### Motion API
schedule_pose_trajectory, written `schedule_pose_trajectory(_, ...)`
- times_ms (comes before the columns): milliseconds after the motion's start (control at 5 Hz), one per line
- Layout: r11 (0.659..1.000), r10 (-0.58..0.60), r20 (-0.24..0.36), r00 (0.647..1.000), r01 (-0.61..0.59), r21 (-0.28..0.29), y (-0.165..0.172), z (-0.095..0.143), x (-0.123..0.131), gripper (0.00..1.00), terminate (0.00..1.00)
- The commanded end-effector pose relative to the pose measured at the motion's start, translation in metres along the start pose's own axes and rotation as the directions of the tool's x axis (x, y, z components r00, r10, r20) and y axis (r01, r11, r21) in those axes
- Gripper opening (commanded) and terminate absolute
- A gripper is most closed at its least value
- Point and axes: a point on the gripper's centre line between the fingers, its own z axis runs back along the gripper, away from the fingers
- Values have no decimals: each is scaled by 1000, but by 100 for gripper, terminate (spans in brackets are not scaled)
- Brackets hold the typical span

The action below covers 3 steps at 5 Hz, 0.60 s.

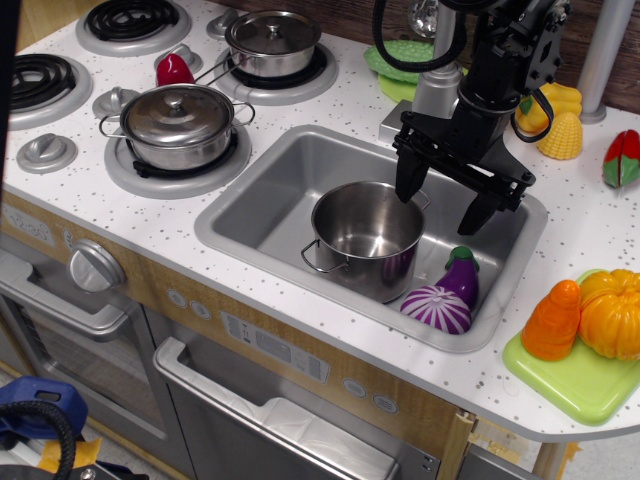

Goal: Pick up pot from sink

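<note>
The pot is a shiny lidless steel pot with wire loop handles. It stands upright in the grey sink, near the basin's middle. My gripper hangs over the sink's far right part, just above the pot's far right rim. Its black fingers are spread wide and hold nothing. One finger is at the pot's rim near the far handle, the other is over the basin to the right.
A purple eggplant and a purple-striped onion lie in the sink right of the pot. Two lidded steel pots sit on the stove burners at left. Toy vegetables on a green board are at right, and corn lies behind the sink.
</note>
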Motion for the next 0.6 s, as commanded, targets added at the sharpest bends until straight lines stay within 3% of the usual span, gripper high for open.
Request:
schedule_pose_trajectory(0,1000,0,0,1000,0,0,0,0,0,100,0)
schedule_pose_trajectory(400,998,-1,50,999,4,-56,11,-34,-2,100,0)
